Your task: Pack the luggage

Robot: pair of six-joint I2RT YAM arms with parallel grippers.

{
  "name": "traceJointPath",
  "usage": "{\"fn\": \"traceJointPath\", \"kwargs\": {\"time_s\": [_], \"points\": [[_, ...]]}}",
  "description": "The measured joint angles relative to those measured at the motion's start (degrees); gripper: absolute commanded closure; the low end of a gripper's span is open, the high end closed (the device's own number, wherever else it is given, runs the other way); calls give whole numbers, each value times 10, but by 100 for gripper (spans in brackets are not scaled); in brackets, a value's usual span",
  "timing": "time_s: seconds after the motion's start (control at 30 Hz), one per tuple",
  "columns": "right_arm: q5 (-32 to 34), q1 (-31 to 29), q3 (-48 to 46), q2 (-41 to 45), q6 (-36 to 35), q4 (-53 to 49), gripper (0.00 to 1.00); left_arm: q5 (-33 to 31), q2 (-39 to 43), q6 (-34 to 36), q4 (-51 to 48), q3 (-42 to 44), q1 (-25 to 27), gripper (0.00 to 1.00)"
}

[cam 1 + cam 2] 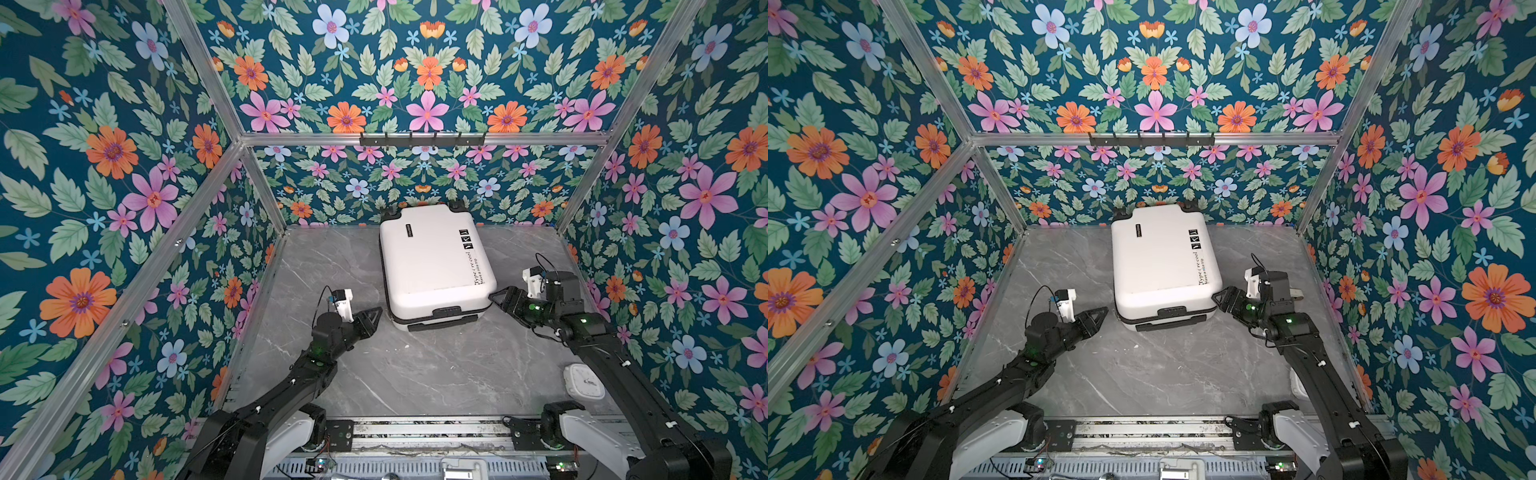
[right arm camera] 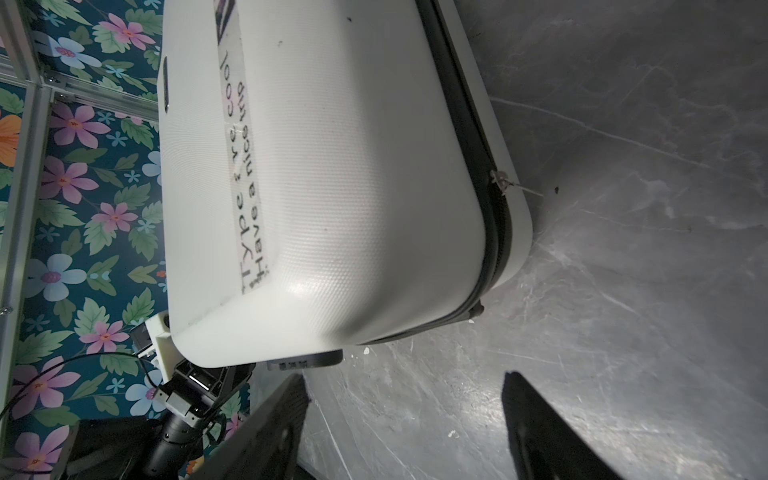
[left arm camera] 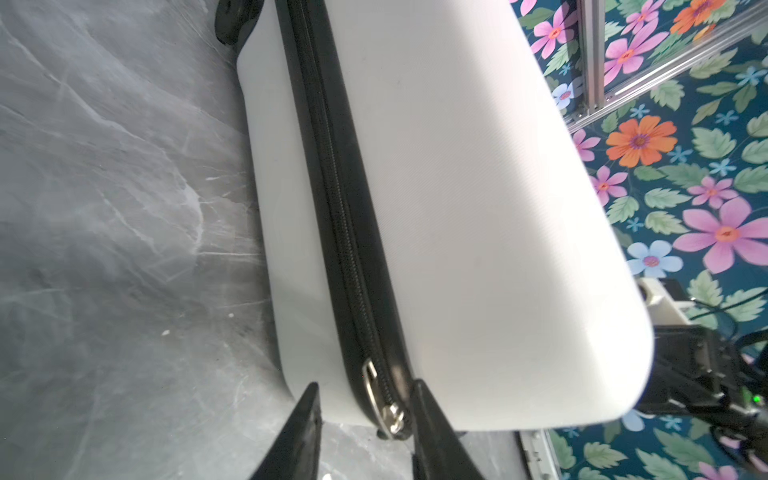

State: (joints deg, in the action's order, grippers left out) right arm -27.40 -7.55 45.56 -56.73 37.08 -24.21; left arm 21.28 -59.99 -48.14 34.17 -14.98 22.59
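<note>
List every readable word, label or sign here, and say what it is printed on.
"Have a nice trip": small black line on the luggage lid.
"Type … re cool": larger line beside it; the middle characters are unclear.
Three black square icons, same lid: pictures, no words.
Small black tag on the lid: too small to read.
Marking on the white device: too small to read.

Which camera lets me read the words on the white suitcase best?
The right wrist view: the writing is close and large on the luggage lid. In both top views the writing is a tiny line near the lid's right edge, hard to read. The left wrist view shows only plain white shell and the zipper, no writing.
</note>
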Motion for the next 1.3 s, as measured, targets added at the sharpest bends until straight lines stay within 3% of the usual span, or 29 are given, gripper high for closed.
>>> {"fn": "traceJointPath", "kwargs": {"time_s": [0.1,0.3,0.67,0.83,0.9,1.3], "points": [[1,0,0,2,0,0,25,18,-40,-40,17,-14,-1,79],[2,0,0,6,0,0,25,40,-78,-104,49,-12,-2,76],[2,0,0,5,0,0,25,43,-105,-115,73,-3,-2,79],[2,0,4,5,-1,-1,25,53,-118,-119,106,5,-2,92],[2,0,4,5,-1,-1,25,57,-116,-128,124,9,-2,100],[2,0,4,-7,-1,0,25,44,-1,-134,76,54,0,100]]}}
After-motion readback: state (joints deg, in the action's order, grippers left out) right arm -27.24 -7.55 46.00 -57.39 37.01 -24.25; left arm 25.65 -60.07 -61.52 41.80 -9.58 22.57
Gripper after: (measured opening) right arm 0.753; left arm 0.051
